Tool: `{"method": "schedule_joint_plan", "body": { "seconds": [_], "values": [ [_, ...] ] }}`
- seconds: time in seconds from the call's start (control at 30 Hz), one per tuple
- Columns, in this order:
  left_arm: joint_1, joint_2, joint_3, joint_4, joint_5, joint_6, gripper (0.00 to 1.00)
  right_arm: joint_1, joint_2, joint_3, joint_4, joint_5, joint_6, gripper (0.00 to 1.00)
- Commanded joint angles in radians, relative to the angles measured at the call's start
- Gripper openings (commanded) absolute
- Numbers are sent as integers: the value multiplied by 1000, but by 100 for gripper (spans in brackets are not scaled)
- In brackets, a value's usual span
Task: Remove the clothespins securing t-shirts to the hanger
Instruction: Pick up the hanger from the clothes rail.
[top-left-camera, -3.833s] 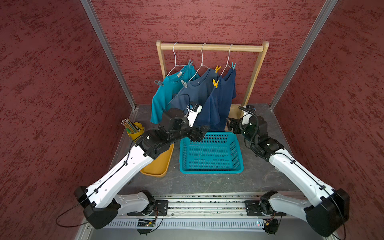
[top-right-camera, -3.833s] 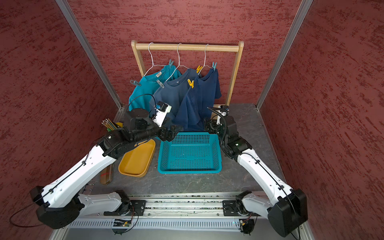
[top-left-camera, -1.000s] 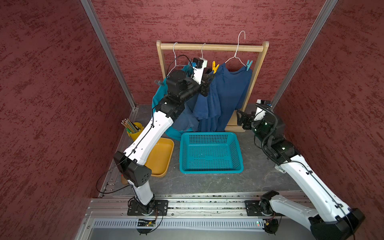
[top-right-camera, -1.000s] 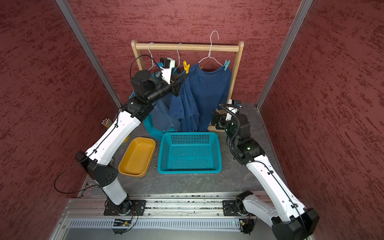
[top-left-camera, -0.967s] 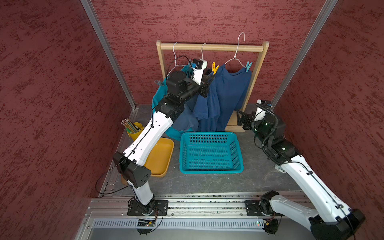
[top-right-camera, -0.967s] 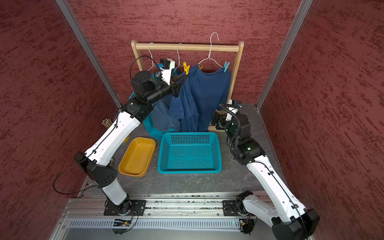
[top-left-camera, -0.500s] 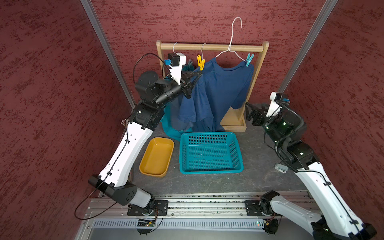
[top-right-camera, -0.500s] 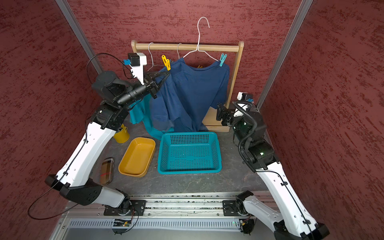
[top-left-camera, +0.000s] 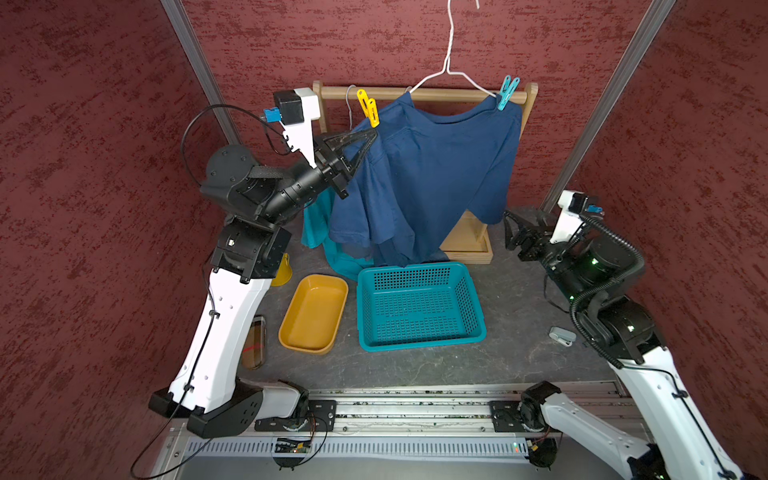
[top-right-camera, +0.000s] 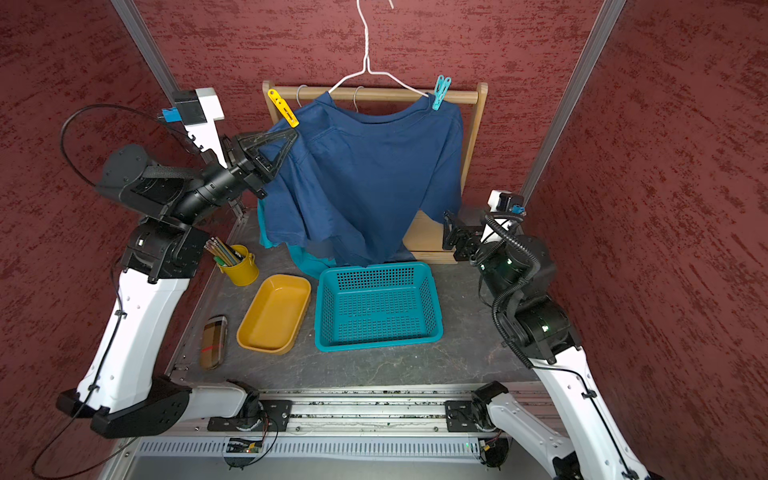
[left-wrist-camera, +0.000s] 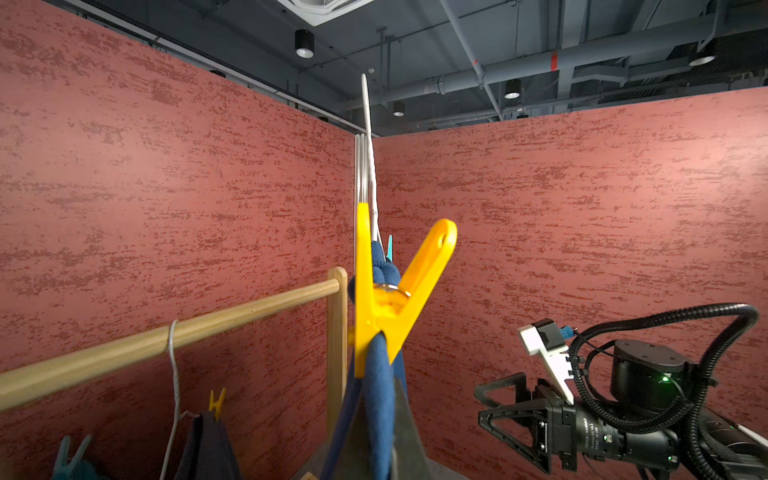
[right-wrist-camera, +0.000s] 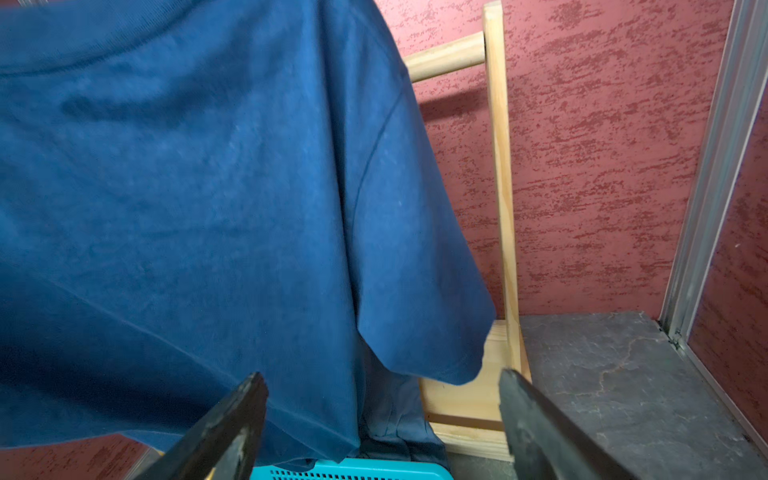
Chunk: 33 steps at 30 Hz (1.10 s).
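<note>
A blue t-shirt (top-left-camera: 428, 166) (top-right-camera: 365, 166) hangs on a white wire hanger (top-left-camera: 449, 62) whose hook stands well above the wooden rod. A yellow clothespin (top-left-camera: 368, 107) (left-wrist-camera: 390, 299) clips its left shoulder and a teal clothespin (top-left-camera: 507, 92) (top-right-camera: 440, 92) its right. My left gripper (top-left-camera: 372, 135) (left-wrist-camera: 380, 399) is shut on the shirt's cloth just under the yellow clothespin. My right gripper (top-left-camera: 513, 226) (right-wrist-camera: 381, 374) stands open and empty, low beside the right sleeve. A teal t-shirt (top-left-camera: 316, 232) droops behind. Another dark t-shirt carries a yellow clothespin (left-wrist-camera: 217, 402).
A teal basket (top-left-camera: 473, 307) and a yellow tray (top-left-camera: 313, 311) sit on the table under the shirts. The wooden rack (top-left-camera: 528, 99) stands at the back. A yellow cup of pencils (top-right-camera: 239, 266) and a brown case (top-right-camera: 214, 340) lie left. A small grey clothespin (top-left-camera: 562, 335) lies near my right arm.
My left arm has lifted the blue shirt and its hanger higher, off the rod, and swung it left so the shirt faces forward. My right arm has drawn back to the right, still open.
</note>
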Motion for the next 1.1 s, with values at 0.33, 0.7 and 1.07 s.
{"method": "schedule_joint_plan", "body": {
  "seconds": [0.33,0.7,1.07],
  "values": [
    [73,102,315,50,107,-146,0,-6,-53,-18,-61,-86,57,89],
    [235,-3,-252,472,274,-452,0,-5,-94,-6,-70,-229,48,88],
    [260,0,-494,793,505,-481,0,-6,187,466,-238,-201,-142,67]
  ]
}}
